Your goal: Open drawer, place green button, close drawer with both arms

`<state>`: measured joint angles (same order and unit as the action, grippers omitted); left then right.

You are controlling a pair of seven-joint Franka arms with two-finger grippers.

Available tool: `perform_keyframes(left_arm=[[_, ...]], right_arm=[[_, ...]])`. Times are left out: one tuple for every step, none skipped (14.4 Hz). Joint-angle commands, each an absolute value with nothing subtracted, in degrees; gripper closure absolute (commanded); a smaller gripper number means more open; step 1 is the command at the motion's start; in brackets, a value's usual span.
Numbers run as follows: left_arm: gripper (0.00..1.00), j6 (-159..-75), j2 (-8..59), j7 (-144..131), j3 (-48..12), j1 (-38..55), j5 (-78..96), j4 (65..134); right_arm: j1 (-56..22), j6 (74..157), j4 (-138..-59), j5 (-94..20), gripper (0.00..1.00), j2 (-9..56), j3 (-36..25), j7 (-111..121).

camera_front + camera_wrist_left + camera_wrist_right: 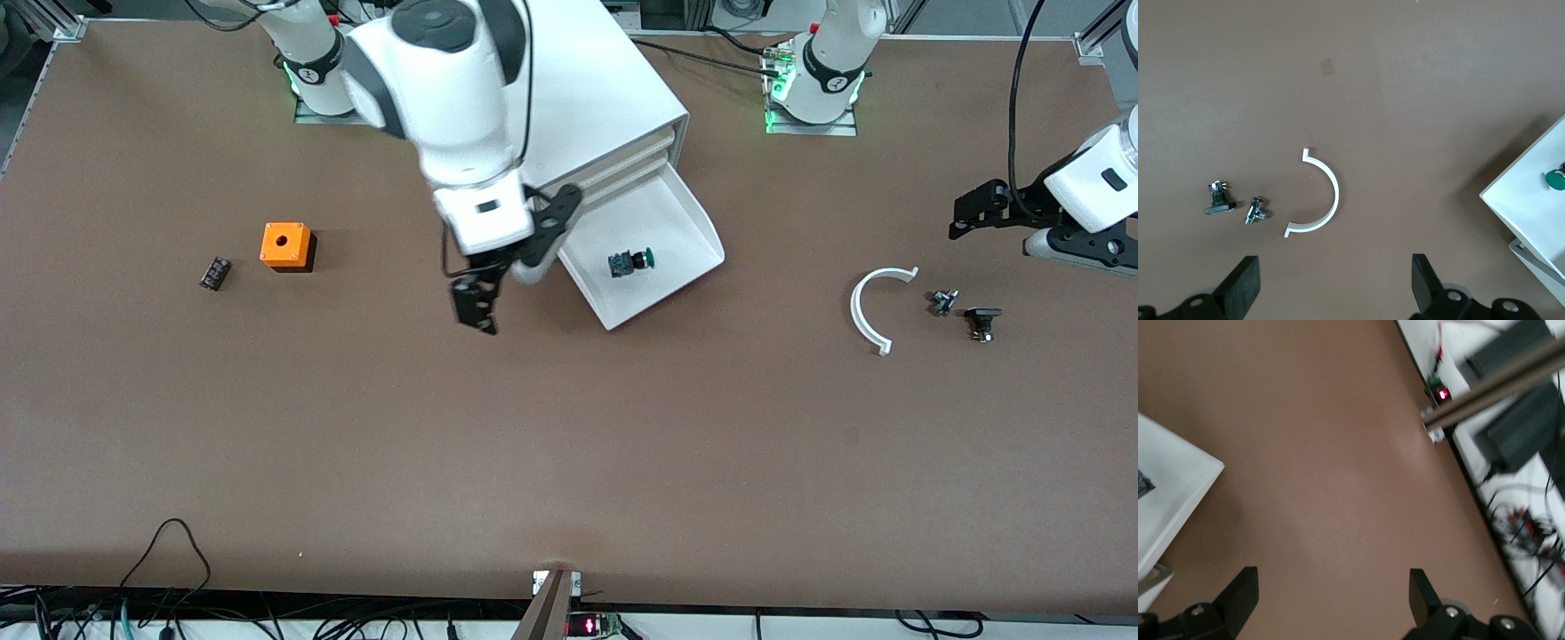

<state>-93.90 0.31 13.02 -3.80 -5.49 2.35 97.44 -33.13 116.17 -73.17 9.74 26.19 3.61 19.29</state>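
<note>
The lowest drawer (680,233) of the white cabinet (605,89) is pulled out, and the two upper drawers are shut. The green-capped button (630,261) lies on its side inside the drawer. My right gripper (476,309) is open and empty over bare table, beside the drawer's corner toward the right arm's end. In the right wrist view (1331,595) the drawer corner (1178,487) shows. My left gripper (965,218) is open and empty over the table at the left arm's end. In the left wrist view (1335,287) the drawer (1525,213) and the button cap (1556,180) show.
An orange cube with a hole (285,245) and a small black part (214,273) lie toward the right arm's end. A white arc piece (876,307), a small metal part (942,302) and a black part (981,322) lie below my left gripper. Cables run along the front edge.
</note>
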Motion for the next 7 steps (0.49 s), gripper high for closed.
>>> perform_keyframes(left_arm=[[0.00, -91.5, 1.2, 12.3, -4.0, -5.5, 1.9, 94.7], [0.00, -91.2, 1.2, 12.3, -4.1, -5.5, 1.9, 94.7], [0.00, -90.9, 1.2, 12.3, -4.1, -5.5, 1.9, 94.7], [0.00, -91.0, 1.3, 12.3, -4.1, -5.5, 2.0, 94.5], [0.00, -91.0, 1.3, 12.3, -4.0, -5.5, 2.1, 94.6], [0.00, -90.9, 1.3, 12.3, -4.1, -5.5, 2.0, 94.6], [0.00, -90.9, 1.3, 12.2, -4.2, -5.5, 2.0, 94.5]], right_arm=[[-26.4, 116.4, -78.5, 4.4, 0.00, 23.8, 4.5, 9.2], [-24.4, 116.1, -79.4, 4.4, 0.00, 23.6, 4.5, 7.0], [-22.6, 115.3, -80.8, 4.4, 0.00, 23.3, 4.3, 4.8], [-21.0, 115.1, -82.5, 4.6, 0.00, 22.7, 4.0, 2.6], [-20.1, 115.0, -84.2, 5.4, 0.00, 22.3, 3.9, 0.4], [-19.2, 115.0, -85.2, 6.5, 0.00, 21.9, 3.1, -2.7], [-18.6, 114.4, -86.0, 6.5, 0.00, 21.3, 2.4, -6.8]])
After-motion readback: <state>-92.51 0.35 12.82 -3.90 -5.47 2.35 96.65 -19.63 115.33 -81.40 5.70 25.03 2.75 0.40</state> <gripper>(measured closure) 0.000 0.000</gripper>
